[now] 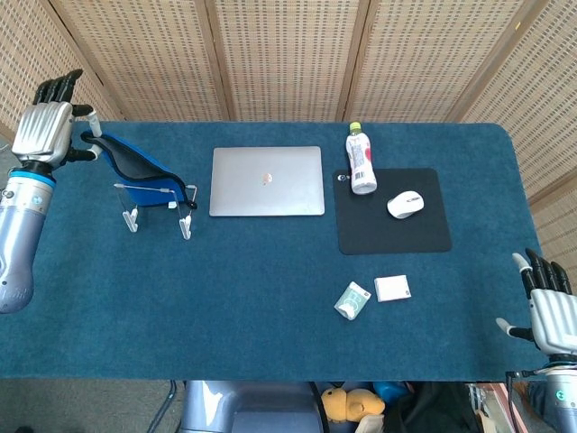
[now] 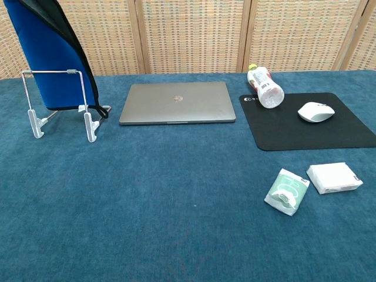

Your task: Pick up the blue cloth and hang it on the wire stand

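Both views bright, evenly lit by diffuse light; shadows faint and short. No glare. Focus sharp throughout, no motion blur; slight bowing of straight lines toward head-view edges.

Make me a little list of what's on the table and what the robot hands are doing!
left hand: holds the top of the blue cloth, up off the table
blue cloth: hangs behind the wire stand
right hand: open, holds nothing, by the table's near right edge
laptop: closed, mid-table
bottle: lying partly on the black mat
mouse: on the mat
two small packs: near the front
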